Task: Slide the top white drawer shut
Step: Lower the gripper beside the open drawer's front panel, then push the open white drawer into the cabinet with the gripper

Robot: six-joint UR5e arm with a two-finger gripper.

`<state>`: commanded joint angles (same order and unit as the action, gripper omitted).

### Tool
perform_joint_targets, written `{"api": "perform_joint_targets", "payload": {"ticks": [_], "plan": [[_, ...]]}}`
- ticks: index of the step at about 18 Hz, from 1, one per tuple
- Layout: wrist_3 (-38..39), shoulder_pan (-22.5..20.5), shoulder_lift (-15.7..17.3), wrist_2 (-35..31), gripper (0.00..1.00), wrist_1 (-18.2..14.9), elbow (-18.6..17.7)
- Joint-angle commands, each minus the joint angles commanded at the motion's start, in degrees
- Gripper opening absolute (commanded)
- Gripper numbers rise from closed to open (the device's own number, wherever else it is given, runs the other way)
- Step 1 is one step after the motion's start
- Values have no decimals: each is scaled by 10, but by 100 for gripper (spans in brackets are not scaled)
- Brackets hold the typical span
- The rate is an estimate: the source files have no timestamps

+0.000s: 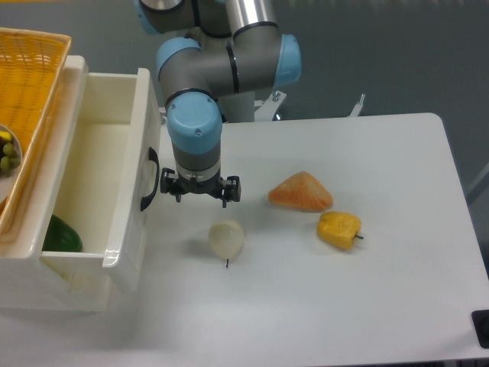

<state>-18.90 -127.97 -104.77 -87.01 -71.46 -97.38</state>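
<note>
The top white drawer (99, 168) stands pulled out toward the right, its white inside open to view. Its curved black handle (149, 180) sits on the front panel facing the table. My gripper (200, 200) points down just right of that handle, close to the drawer front but apart from it. Its fingers are spread open and hold nothing. The fingertips hover above the table, just behind a pale round fruit (227, 238).
An orange wedge-shaped item (301, 192) and a yellow pepper (339, 228) lie on the white table (344, 306) to the right. A yellow wicker basket (27, 84) sits on the cabinet top at far left. A green item (61, 235) shows in the open white drawer.
</note>
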Motion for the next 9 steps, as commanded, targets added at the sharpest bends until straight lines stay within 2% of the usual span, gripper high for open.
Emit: {"api": "perform_joint_targets", "payload": {"ticks": [9], "plan": [[14,18,-2,0,100,0,7]]}}
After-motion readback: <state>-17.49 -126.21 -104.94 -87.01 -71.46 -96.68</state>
